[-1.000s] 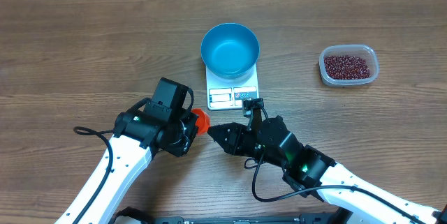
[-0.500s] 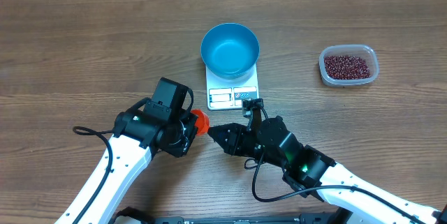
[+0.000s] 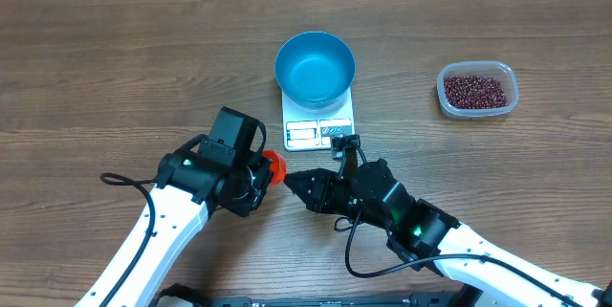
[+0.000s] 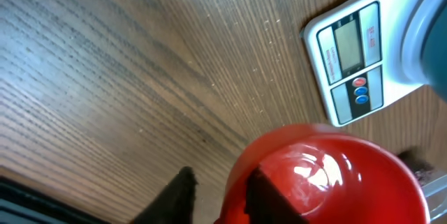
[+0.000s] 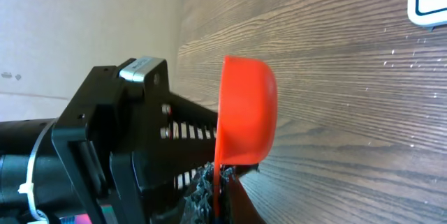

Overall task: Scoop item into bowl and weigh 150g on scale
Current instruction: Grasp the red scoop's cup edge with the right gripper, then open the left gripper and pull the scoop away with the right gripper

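A red scoop (image 3: pixel 274 164) hangs between my two grippers, just in front of the white scale (image 3: pixel 318 133). The empty blue bowl (image 3: pixel 316 66) stands on that scale. My right gripper (image 3: pixel 295 183) is shut on the scoop's thin handle, seen edge-on in the right wrist view with the cup (image 5: pixel 248 109) above the right gripper (image 5: pixel 220 182). My left gripper (image 4: pixel 220 176) is open. One finger stands clear of the scoop's cup (image 4: pixel 328 175) and the other lies against it. The item, dark red beans (image 3: pixel 475 90), fills a clear tub at the far right.
The clear plastic tub (image 3: pixel 510 76) sits well to the right of the scale. The scale's display and buttons (image 4: pixel 353 63) face my grippers. My left arm's black wrist (image 5: pixel 119 133) is close in front of the right gripper. A cable (image 3: pixel 124 181) loops off the left arm.
My left gripper's jaws have parted around the scoop's cup. The scoop, the right gripper and both arms stay where they were.
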